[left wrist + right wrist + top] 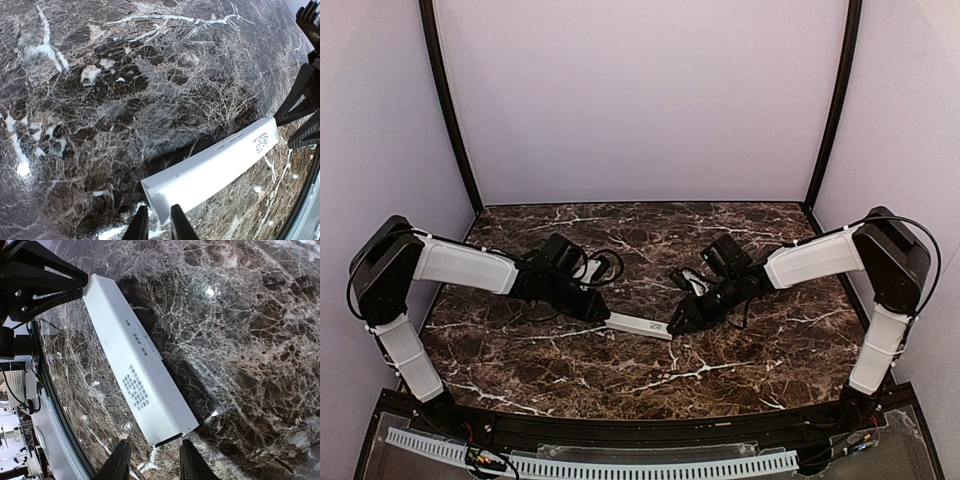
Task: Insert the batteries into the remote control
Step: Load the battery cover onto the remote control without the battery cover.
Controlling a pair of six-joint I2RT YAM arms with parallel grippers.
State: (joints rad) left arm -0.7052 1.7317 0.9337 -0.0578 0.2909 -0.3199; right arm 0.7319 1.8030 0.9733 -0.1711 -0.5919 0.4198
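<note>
The white remote control (pixel 638 326) lies on the marble table between my two grippers, its printed back facing up. My left gripper (pixel 603 314) is at its left end. In the left wrist view the fingertips are close together with the remote's (pixel 215 167) corner pinched between them, at my left gripper (pixel 156 225). My right gripper (pixel 675 326) is open at the other end. In the right wrist view its fingers straddle the remote's (pixel 135 360) end without touching, at my right gripper (pixel 152 460). No batteries are in view.
Purple walls with black posts (pixel 450 110) enclose the table on three sides. A black rail with a white perforated strip (pixel 620 465) runs along the near edge. Black cables (pixel 605 265) loop behind the left wrist.
</note>
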